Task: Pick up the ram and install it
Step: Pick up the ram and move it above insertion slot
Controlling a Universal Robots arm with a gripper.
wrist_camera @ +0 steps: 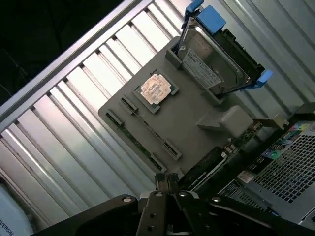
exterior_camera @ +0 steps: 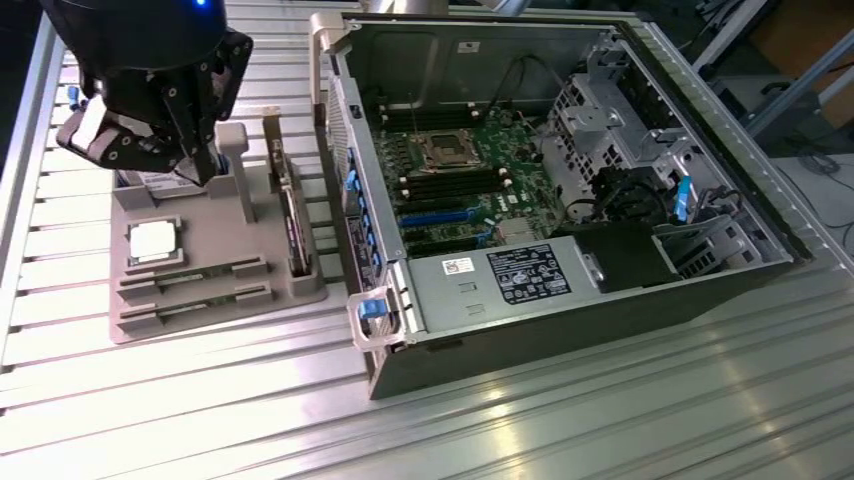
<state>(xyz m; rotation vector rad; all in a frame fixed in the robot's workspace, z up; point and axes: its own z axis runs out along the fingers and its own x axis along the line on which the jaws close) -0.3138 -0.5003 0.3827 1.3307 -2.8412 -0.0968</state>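
Observation:
Two thin green ram sticks lie in slots at the near end of the grey parts tray [exterior_camera: 214, 320]: one ram stick [exterior_camera: 191, 274] [wrist_camera: 150, 129] beside the other [exterior_camera: 187, 304] [wrist_camera: 134, 141]. My black gripper [exterior_camera: 187, 165] [wrist_camera: 167, 183] hovers high above the tray, near the ends of both sticks, away from the hard drive. Its fingers are shut together and hold nothing. The open computer case [exterior_camera: 694, 290] lies at the exterior view's right, with the motherboard's memory slots [exterior_camera: 447, 187] exposed.
The tray also carries a square silver processor [exterior_camera: 154, 241] [wrist_camera: 156, 88], a hard drive with blue rails [wrist_camera: 216, 61] and an upright dark expansion card [exterior_camera: 296, 225]. The case's power supply [exterior_camera: 514, 275] and drive cage [exterior_camera: 601, 120] flank the motherboard. Everything rests on a ribbed metal table [exterior_camera: 601, 420].

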